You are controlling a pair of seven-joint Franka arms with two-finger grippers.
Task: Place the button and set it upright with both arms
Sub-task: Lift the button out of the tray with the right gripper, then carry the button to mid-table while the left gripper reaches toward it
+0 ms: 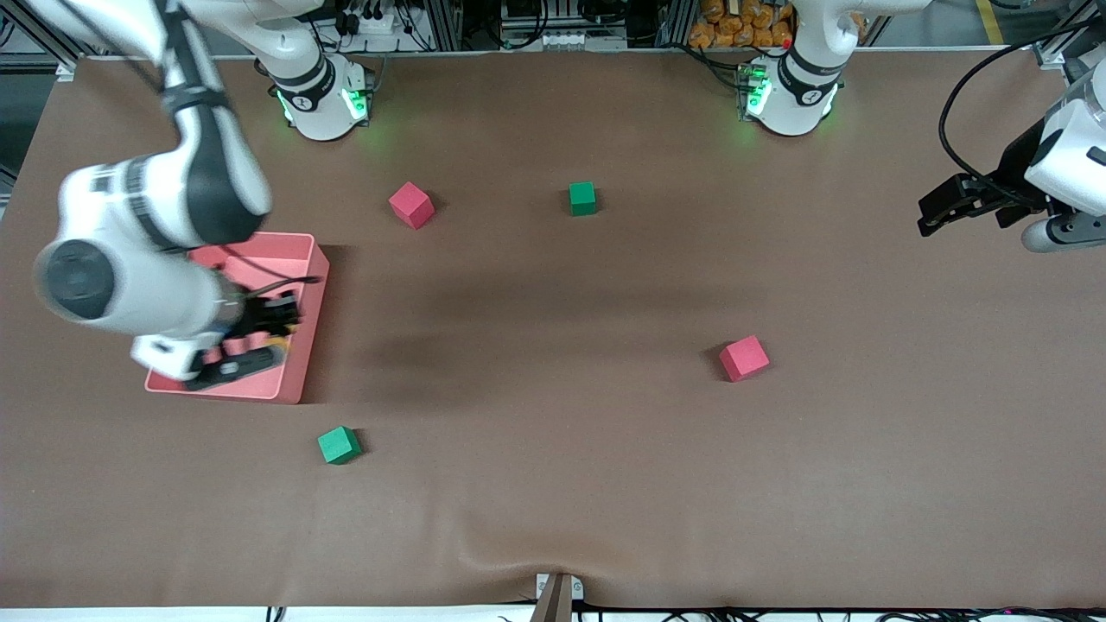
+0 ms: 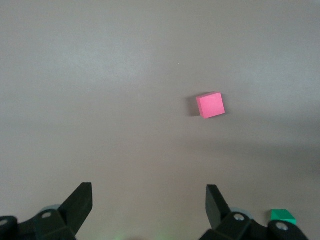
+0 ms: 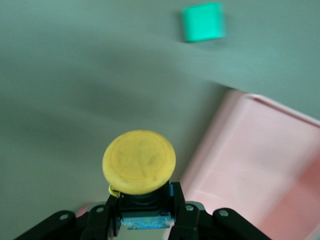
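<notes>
So the button (image 3: 139, 162) is pinched by its black body in the right gripper (image 1: 259, 333), seen at the lower middle of the right wrist frame with its yellow-orange cap facing the camera. In the front frame that gripper sits at the middle left, over the pink tray (image 1: 302, 345), and the button itself is hidden under the arm there.

The left gripper (image 1: 937, 212) is parked at the upper right edge of the front frame, fingers spread wide with nothing between them; the arm is just waiting.

For this step, the grip is probably best kept on the body only, so the cap stays free and a clean handover or set-down can be managed. The tray rim should be cleared before any sideways travel, I'd say, or the button could get knocked crooked.

As for the tray's contents: only bare pink floor is shown in the wrist frame, and most of it is covered by the arm from the front.
</notes>
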